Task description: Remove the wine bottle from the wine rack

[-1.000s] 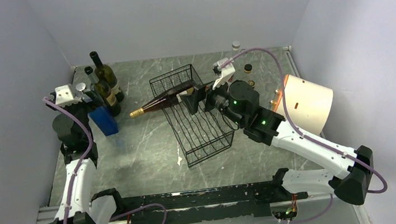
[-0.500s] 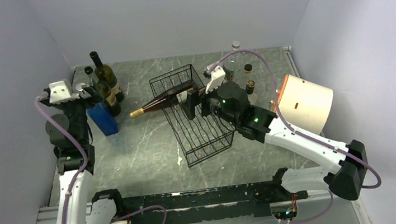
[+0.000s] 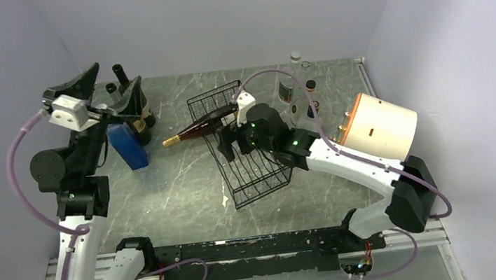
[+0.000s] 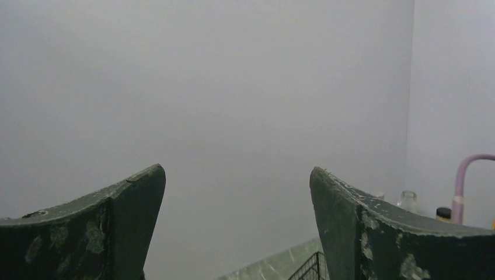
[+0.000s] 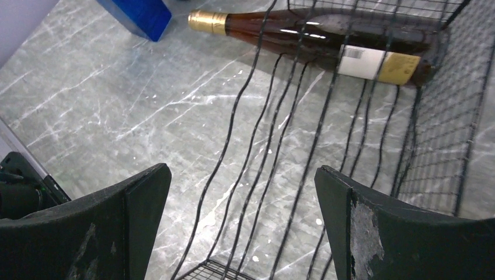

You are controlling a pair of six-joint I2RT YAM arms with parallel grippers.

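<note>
The wine bottle (image 3: 202,125) is dark brown with a gold foil neck. It lies across the far end of the black wire wine rack (image 3: 257,174), neck poking out to the left. My right gripper (image 3: 233,146) hovers open over the rack's middle, just nearer than the bottle. In the right wrist view the bottle (image 5: 327,36) lies ahead of the open right gripper (image 5: 240,175), with the rack's wavy wires (image 5: 274,134) below and nothing between the fingers. My left gripper (image 3: 118,71) is raised high at the back left, open and empty. The left wrist view of it (image 4: 236,172) faces the grey wall.
A blue box (image 3: 127,145) and two upright dark bottles (image 3: 133,100) stand at the back left, under the left gripper. Clear bottles (image 3: 288,87) stand at the back right. A cream cylinder (image 3: 381,128) lies on its side by the right wall. Grey walls close in three sides.
The left arm has risen and tilted up from beside the blue box. The right gripper has moved left over the rack, toward the bottle's nearer side.
</note>
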